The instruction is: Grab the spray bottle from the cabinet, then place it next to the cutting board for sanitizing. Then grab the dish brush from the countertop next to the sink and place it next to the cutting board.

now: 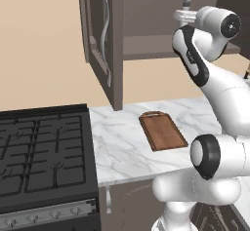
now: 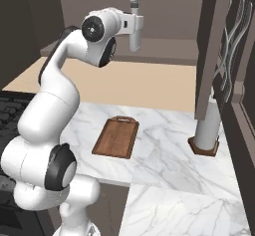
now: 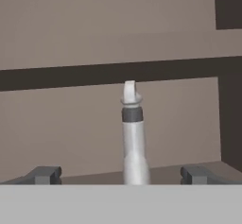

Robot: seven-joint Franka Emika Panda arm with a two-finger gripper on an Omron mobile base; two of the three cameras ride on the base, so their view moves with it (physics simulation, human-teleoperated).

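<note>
The spray bottle (image 3: 133, 138), slim and pale with a dark collar and trigger head, stands upright on the shelf of the open cabinet (image 1: 146, 47). My gripper (image 3: 121, 176) is open, level with the bottle's middle, one fingertip (image 3: 45, 175) on each side and a wide gap to the bottle. In the right base view the hand (image 2: 130, 25) covers the middle of the spray bottle (image 2: 135, 0). The cutting board (image 1: 162, 130) lies flat on the countertop (image 1: 122, 147) below. The dish brush and the sink are out of view.
The cabinet door (image 1: 100, 40) hangs open to the left of the arm. A black stove (image 1: 41, 152) adjoins the counter's left end. A tall grey cylinder (image 2: 206, 125) on a brown base stands right of the board, beside another door (image 2: 229, 56).
</note>
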